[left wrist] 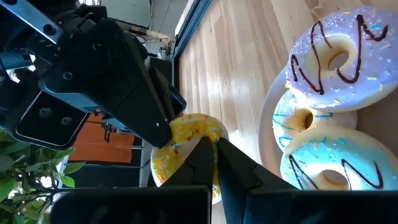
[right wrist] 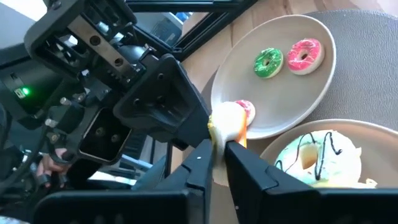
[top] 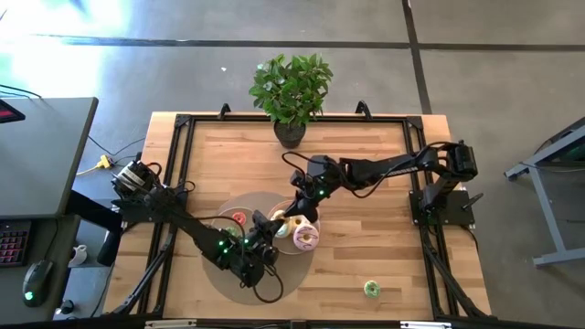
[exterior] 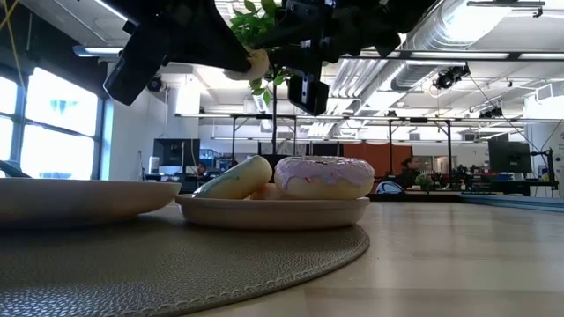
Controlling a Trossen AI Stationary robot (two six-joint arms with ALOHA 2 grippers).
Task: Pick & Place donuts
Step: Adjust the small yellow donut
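Observation:
A yellow mini donut (left wrist: pixel 186 134) (right wrist: pixel 227 119) (exterior: pixel 256 62) is held in the air between both grippers, above the gap between two beige plates. My left gripper (left wrist: pixel 212 148) (top: pixel 271 225) reaches it from the table's left, my right gripper (right wrist: pixel 219 149) (top: pixel 292 210) from the right; the left is shut on it, the right is opening. Three larger donuts (left wrist: pixel 339 53) lie on the right-hand plate (exterior: pixel 273 211). Green (right wrist: pixel 268 62), pink (right wrist: pixel 304 55) and red (right wrist: pixel 247 109) mini donuts lie on the left-hand plate (right wrist: pixel 249 37). Another green mini donut (top: pixel 371 290) lies on the bare table near the near edge. My left gripper pinches the yellow donut's rim (left wrist: pixel 198 142) between its two fingers, and the donut is lifted clear of the plates. My right gripper has the opposite side of the ring (right wrist: pixel 222 134) between its opening fingers (right wrist: pixel 202 155), coming from the table's right, slanting down.
Both plates sit on a round grey mat (exterior: pixel 176 260) left of the table's middle. A potted plant (top: pixel 291 91) stands at the far edge. Bare wood lies to the right of the plates (top: pixel 384 238). A desk with a keyboard and mouse stands left of the table.

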